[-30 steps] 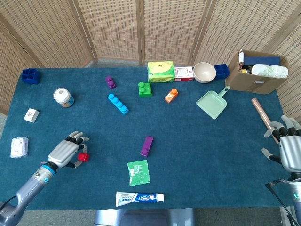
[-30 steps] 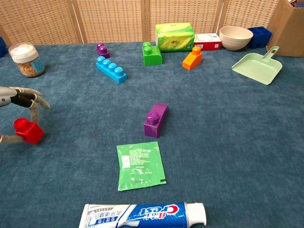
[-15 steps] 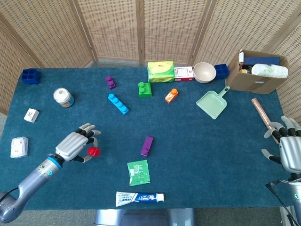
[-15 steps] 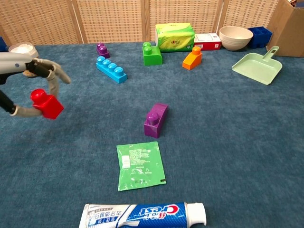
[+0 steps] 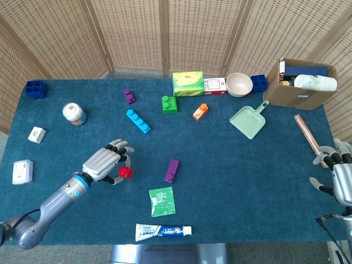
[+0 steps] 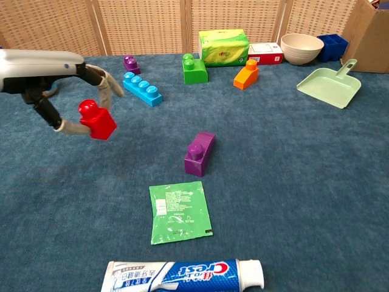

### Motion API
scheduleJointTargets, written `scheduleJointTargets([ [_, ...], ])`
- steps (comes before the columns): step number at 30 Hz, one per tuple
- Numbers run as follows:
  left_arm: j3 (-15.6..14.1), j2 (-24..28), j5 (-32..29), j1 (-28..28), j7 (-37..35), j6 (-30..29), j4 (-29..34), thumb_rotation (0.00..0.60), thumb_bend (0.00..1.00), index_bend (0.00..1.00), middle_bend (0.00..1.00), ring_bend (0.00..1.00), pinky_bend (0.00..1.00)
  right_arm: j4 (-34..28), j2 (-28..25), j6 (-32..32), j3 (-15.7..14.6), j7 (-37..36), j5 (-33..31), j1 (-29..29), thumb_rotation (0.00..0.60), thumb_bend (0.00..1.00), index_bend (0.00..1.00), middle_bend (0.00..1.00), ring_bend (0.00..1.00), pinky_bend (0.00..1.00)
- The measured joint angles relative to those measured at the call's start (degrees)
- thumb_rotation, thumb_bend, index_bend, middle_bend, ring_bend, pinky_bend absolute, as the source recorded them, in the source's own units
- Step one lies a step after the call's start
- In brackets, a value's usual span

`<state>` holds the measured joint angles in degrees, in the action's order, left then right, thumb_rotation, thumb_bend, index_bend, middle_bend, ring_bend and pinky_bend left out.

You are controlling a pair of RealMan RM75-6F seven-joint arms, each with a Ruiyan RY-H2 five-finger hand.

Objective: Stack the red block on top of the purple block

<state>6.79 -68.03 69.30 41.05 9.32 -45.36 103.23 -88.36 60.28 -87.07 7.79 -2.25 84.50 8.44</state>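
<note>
Red block (image 6: 97, 120) is hanging above the cloth, pinched in the left hand (image 5: 104, 161); purple block (image 6: 200, 152) is lying well off to its right; right hand (image 5: 342, 179) is hovering near the table edge, fingers seemingly spread.

We see the right hand (image 5: 340, 179) only in the head view, cut off by the right edge, finger pose unclear. The left hand (image 6: 42, 76) runs off the chest view's left edge (wrist and arm gone). Its fingers cover part of the red block (image 6: 97, 120). The cardboard box (image 6: 372, 31) is clipped at the chest view's right edge. The toothpaste tube (image 6: 182, 275) is cut by the bottom edge.
</note>
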Motion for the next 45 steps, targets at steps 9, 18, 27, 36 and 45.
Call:
scheduleJointTargets([
  [9,0.80,-4.22,-10.40,5.12,9.54,0.31,1.62,0.600,0.39,0.53,0.19,0.08,0.00,2.32,0.35,-0.54,-0.23,-2.98,0.31,-0.77,0.600,0.04,0.50,0.31,0.11,0.17],
  [18,0.74,-8.21,-17.13,9.23,15.50,-1.78,2.02,0.600,0.39,0.53,0.19,0.08,0.00,4.39,0.73,-0.82,-0.36,-5.34,0.32,-1.41,0.600,0.04,0.50,0.31,0.11,0.17],
  [27,0.71,-11.96,-23.15,12.71,19.64,-4.40,1.94,0.600,0.39,0.53,0.18,0.08,0.00,5.77,0.87,-0.99,-0.39,-7.13,0.37,-1.86,0.600,0.04,0.50,0.31,0.11,0.17],
  [36,0.97,-15.13,-27.94,15.86,22.34,-6.21,0.99,0.600,0.39,0.52,0.18,0.07,0.00,7.02,1.13,-1.08,-0.41,-9.07,0.29,-2.29,0.600,0.04,0.50,0.31,0.10,0.17],
  [45,1.15,-17.71,-30.64,18.13,23.33,-6.97,-0.58,0.600,0.39,0.52,0.17,0.07,0.00,7.60,0.97,-1.31,-0.31,-10.32,0.30,-2.66,0.600,0.04,0.50,0.31,0.10,0.17],
])
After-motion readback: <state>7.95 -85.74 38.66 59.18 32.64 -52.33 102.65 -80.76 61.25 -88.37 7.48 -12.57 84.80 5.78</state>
